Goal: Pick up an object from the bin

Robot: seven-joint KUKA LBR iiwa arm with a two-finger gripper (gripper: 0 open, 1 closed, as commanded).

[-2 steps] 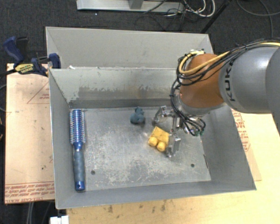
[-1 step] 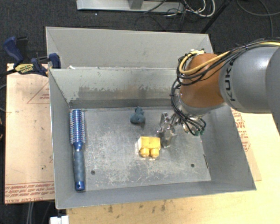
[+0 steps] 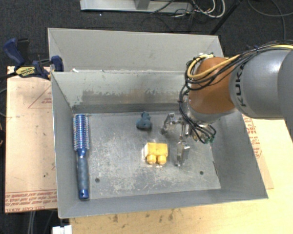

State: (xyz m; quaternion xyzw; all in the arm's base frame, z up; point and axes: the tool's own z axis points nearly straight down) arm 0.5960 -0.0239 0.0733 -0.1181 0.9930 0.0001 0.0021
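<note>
Yellow toy block (image 3: 156,153) just left of end effector (image 3: 175,140), fingers apart; blue hairbrush (image 3: 81,147) along bin (image 3: 117,172) left wall.

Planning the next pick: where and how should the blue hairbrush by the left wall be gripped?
Probably by the smooth handle of the hairbrush, from straight above, with the gripper closing across its narrow width. It lies flat along the wall, and the bristled head sits closer to the wall, leaving less room there.
</note>
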